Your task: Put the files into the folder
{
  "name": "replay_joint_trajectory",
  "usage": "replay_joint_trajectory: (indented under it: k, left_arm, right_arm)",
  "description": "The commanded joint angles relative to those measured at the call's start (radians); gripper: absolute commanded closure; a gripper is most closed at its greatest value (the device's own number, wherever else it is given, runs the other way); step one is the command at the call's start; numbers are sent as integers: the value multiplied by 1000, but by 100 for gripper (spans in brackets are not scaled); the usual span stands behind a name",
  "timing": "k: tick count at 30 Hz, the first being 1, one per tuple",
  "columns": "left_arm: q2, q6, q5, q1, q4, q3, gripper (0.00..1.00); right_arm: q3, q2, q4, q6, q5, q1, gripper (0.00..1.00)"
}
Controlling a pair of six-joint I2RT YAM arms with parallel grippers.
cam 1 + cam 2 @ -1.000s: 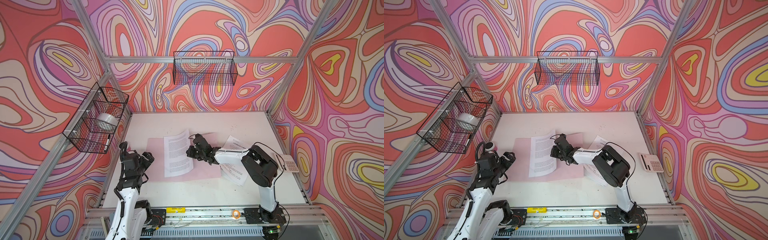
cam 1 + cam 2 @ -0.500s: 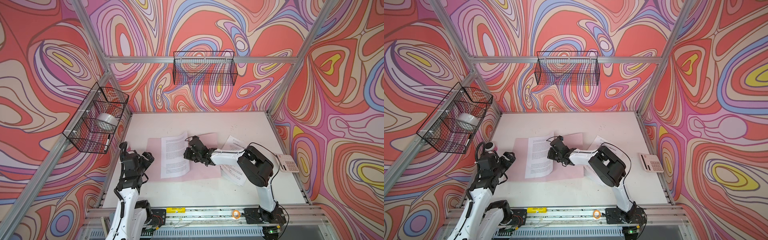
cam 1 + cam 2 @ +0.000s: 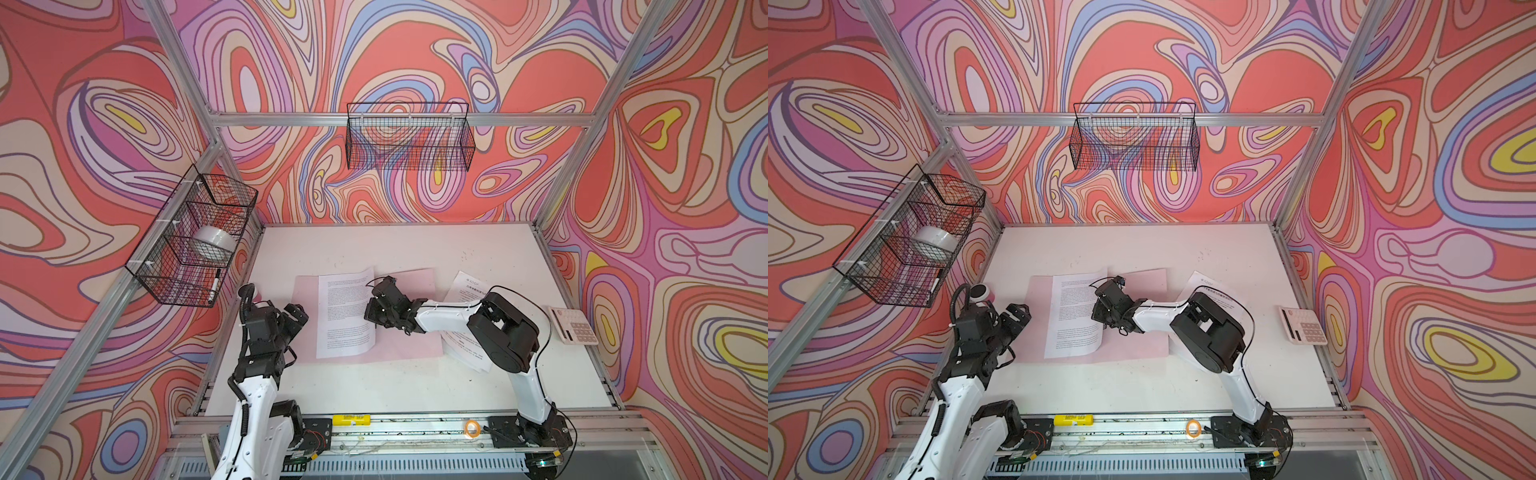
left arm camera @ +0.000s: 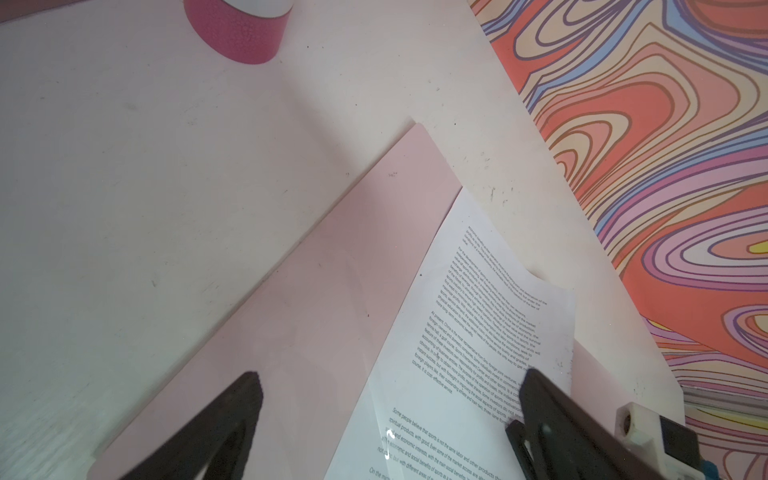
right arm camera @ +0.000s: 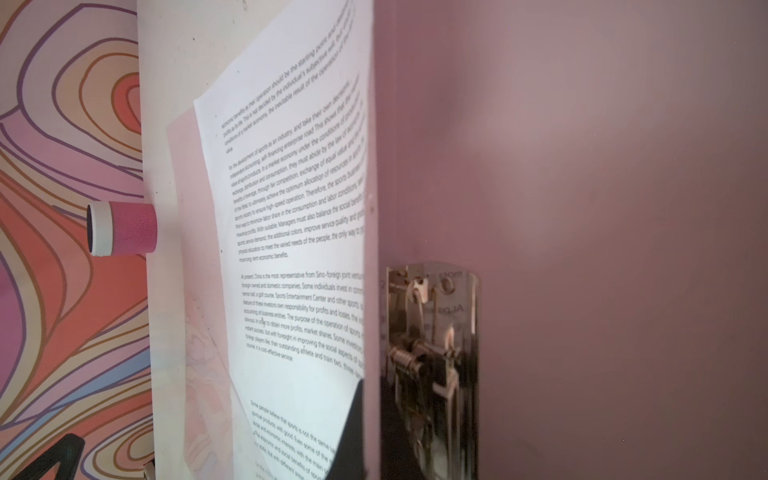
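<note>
My right gripper (image 3: 372, 320) is clamped on the right edge of a printed sheet (image 3: 345, 316) that lies over the open pink folder (image 3: 409, 286), just beside its metal clip (image 5: 432, 353). My left gripper (image 3: 298, 318) hangs with fingers spread at the folder's left edge. More files (image 3: 463, 291) lie partly hidden beneath my right arm (image 3: 449, 316), and a calculator (image 3: 573, 330) sits well apart.

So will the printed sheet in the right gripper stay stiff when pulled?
Probably floppy: the sheet bows where the right gripper pinches its edge. Likely light, so it may slide easily over the smooth folder.
</note>
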Motion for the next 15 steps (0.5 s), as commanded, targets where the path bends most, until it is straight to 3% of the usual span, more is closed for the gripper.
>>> replay_joint_trajectory:
  k: [1,15]
  left_arm:
    - [-13,-11,7,7,3,-9,3]
    - [-18,-13,15,7,9,-16,3]
  right_arm:
    - [-4,8,4,44,46,15,100]
    - [83,55,-21,58,54,40,100]
